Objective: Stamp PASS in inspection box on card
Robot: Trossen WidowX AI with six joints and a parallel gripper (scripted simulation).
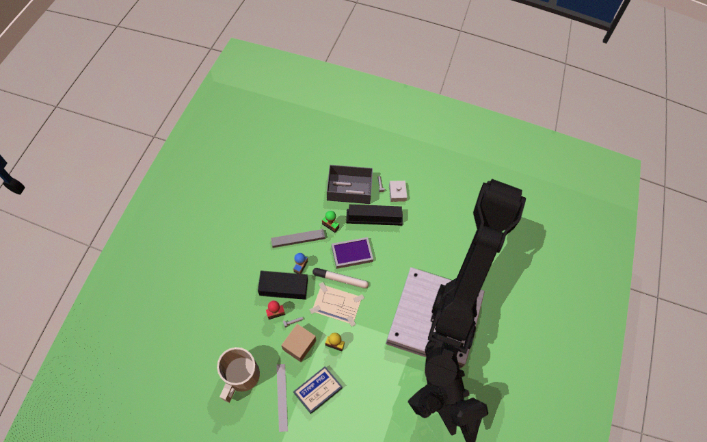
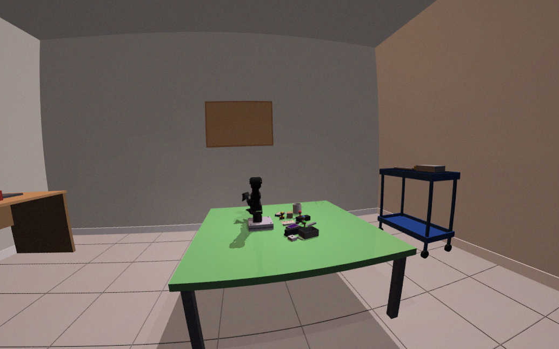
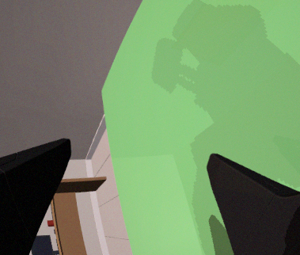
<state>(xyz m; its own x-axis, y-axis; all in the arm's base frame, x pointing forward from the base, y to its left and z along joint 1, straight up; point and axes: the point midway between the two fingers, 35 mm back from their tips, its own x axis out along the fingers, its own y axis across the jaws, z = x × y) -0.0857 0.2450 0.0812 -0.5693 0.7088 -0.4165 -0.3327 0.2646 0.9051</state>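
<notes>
My gripper (image 1: 445, 422) (image 3: 141, 154) is open and empty, held beyond the arm's base, well away from the stamps and card. Four small knobbed stamps stand on the green bench: green (image 1: 330, 216), blue (image 1: 299, 258), red (image 1: 273, 307) and yellow (image 1: 334, 339). Their print faces are hidden; I cannot tell which is PASS. The open purple ink pad (image 1: 352, 252) (image 2: 292, 226) lies above the card. The cream card (image 1: 351, 302) is taped at its corners and has an outlined box at its upper left. No print can be made out inside it.
A pen (image 1: 344, 279) lies between pad and card. A black block (image 1: 282, 284), a brown block (image 1: 298, 342), a mug (image 1: 237, 369) and a blue-labelled stamp pad tin (image 1: 317, 388) are nearby. A dark tray (image 1: 349, 201) and black holder (image 1: 374, 215) stand beyond the pad.
</notes>
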